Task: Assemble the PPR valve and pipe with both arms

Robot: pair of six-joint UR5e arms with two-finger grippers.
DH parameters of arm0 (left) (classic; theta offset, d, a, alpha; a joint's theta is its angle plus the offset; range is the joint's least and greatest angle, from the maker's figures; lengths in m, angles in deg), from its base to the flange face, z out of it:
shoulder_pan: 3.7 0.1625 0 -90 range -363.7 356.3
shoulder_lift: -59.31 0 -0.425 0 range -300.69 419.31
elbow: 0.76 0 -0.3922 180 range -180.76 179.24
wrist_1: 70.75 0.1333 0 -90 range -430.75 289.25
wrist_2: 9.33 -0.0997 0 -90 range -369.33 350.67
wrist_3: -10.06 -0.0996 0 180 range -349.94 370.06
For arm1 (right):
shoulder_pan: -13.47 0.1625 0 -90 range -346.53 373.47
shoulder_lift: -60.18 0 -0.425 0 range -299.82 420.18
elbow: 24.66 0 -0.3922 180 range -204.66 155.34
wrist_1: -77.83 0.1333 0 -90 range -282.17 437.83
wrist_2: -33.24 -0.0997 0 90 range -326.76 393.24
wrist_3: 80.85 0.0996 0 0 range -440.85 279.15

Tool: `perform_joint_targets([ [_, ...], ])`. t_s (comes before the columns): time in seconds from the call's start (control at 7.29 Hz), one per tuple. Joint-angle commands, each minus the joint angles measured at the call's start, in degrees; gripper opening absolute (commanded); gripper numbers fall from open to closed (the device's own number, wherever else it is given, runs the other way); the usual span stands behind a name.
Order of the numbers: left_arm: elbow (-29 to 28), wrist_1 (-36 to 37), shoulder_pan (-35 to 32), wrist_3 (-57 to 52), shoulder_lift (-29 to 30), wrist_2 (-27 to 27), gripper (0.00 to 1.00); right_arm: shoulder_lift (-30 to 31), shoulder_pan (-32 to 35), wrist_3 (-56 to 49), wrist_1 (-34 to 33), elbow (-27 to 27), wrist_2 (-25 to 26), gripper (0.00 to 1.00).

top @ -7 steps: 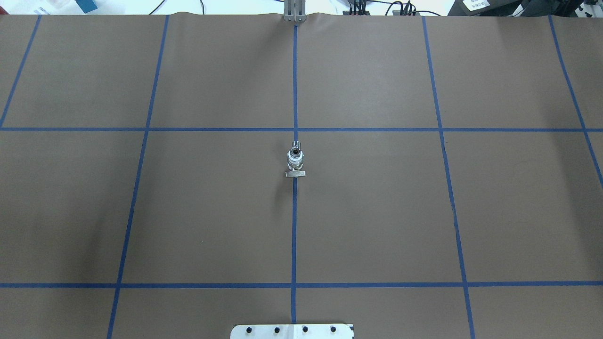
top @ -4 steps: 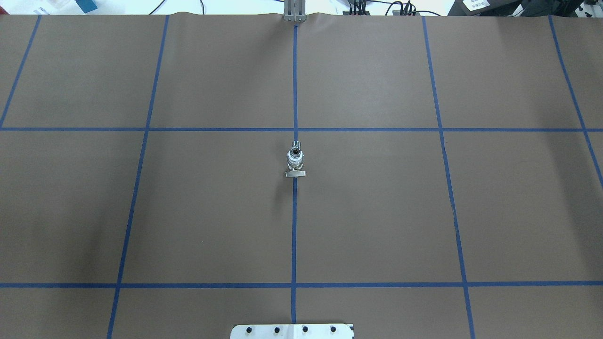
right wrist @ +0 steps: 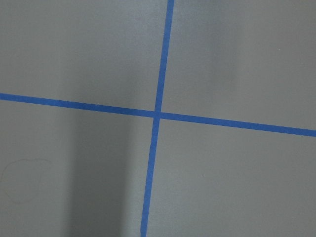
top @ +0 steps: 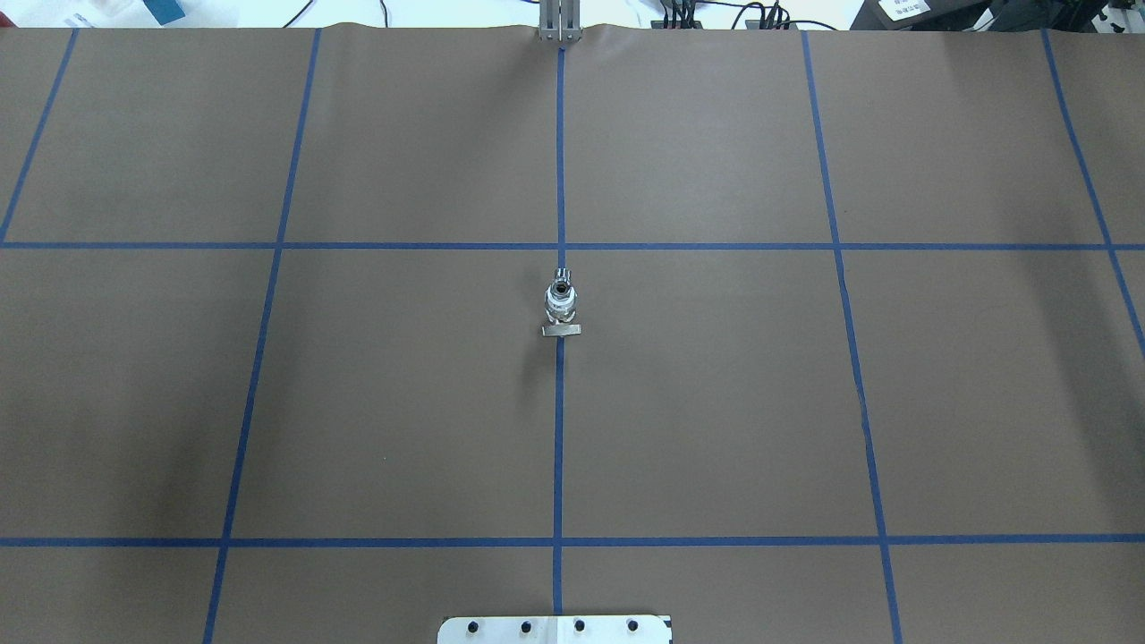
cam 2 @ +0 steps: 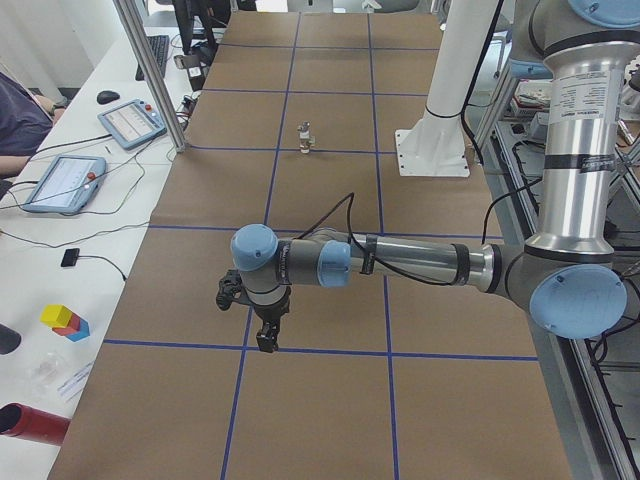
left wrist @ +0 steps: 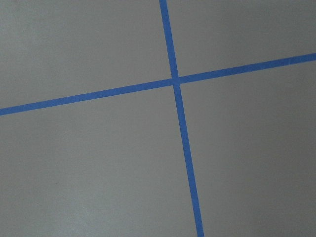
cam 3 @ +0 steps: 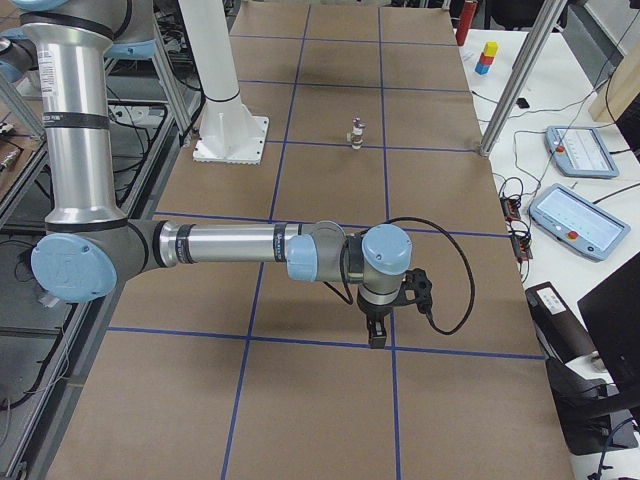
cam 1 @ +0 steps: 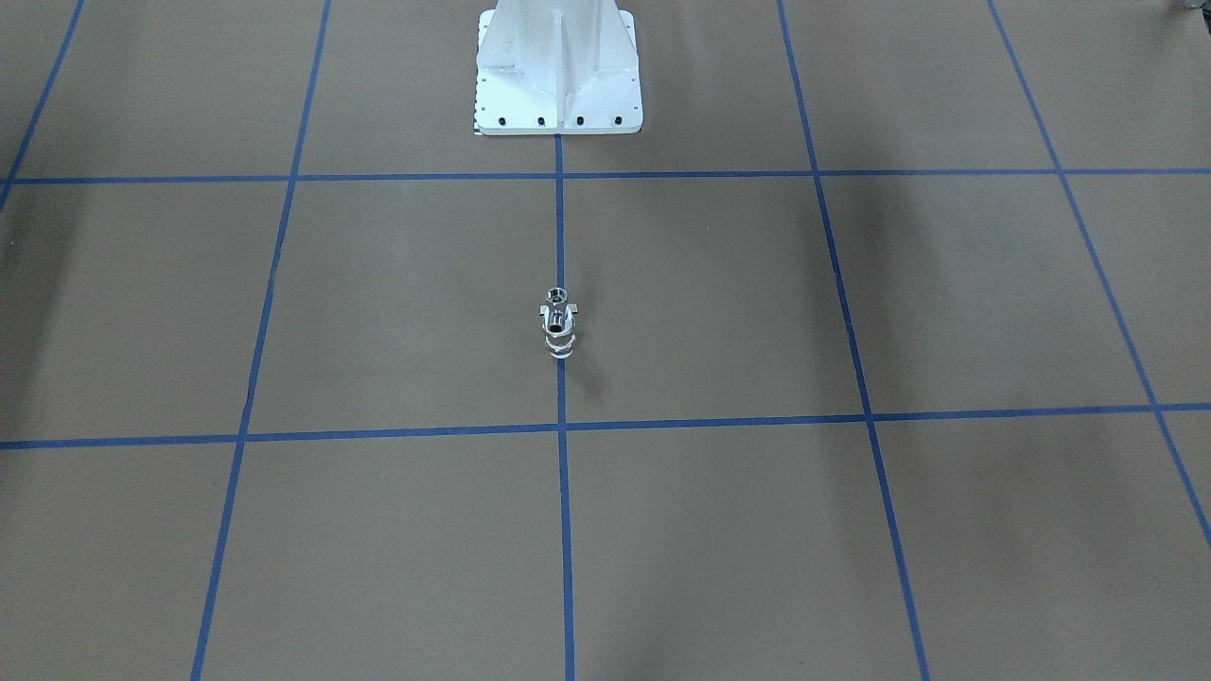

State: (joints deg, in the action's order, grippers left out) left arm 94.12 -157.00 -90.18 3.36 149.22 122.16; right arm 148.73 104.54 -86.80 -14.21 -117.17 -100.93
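Note:
The PPR valve (top: 561, 311), with white bands and a grey lever at its foot, stands on the centre blue line. The chrome pipe (top: 561, 288) sits on top of it, dark opening up; they look like one piece. They also show in the front view as valve (cam 1: 560, 347) and pipe (cam 1: 557, 307). The left gripper (cam 2: 267, 340) hangs high over the paper at the table's left end. The right gripper (cam 3: 377, 335) hangs high at the right end. Both are far from the parts, and I cannot tell whether they are open or shut. The wrist views show only paper and tape.
The white robot base plate (cam 1: 558, 95) stands behind the parts. A metal post (top: 559, 22) stands at the far edge. Tablets (cam 2: 130, 122) and coloured blocks (cam 2: 65, 320) lie on the side bench.

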Motion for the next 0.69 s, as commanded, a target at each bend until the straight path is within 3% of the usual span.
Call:
perform_joint_targets([
  [0.0,-0.1,0.0,0.0,0.0,0.0,0.0,1.0,0.0,-0.3,0.2,0.0,-0.3,0.0,0.99],
  [0.55,-0.4,0.0,-0.1,-0.2,-1.1,-0.1,0.99,-0.4,-1.2,0.2,0.0,-0.4,-0.2,0.99],
])
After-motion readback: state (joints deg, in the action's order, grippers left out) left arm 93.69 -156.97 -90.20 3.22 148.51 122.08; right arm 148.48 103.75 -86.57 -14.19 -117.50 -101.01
